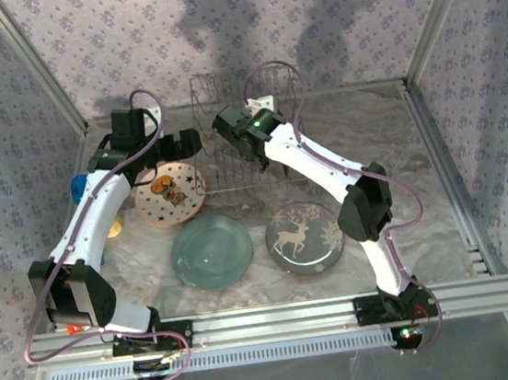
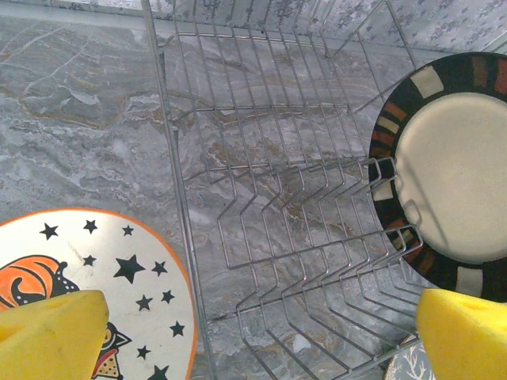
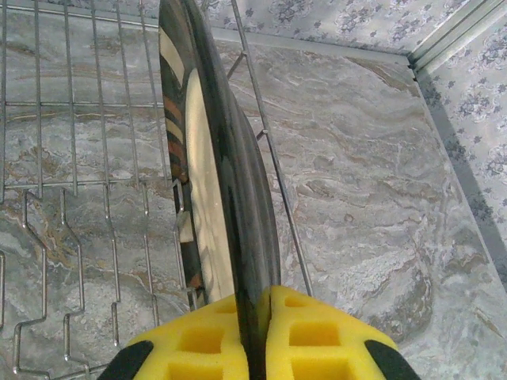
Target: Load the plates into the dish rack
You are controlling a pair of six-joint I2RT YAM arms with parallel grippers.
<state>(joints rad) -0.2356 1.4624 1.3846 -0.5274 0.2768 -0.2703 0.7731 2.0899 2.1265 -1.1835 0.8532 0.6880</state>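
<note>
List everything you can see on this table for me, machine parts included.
Star plate: one, cream with black stars and an orange rim; flat, in front of the rack on the left.
Teal plate: one, pale teal; flat, near middle.
Deer plate: one, grey-green with a white deer; flat, right of the teal plate.
Black plate: one, black rim, cream face; on edge at the rack's right end.
Rack: one, silvery wire; back middle.
Cup: one, blue; far left, partly behind the left arm.
Table: one, grey marbled.
Left end effector: yellow fingers, open, above the rack.
Right end effector: yellow fingers, shut on the black plate.
</note>
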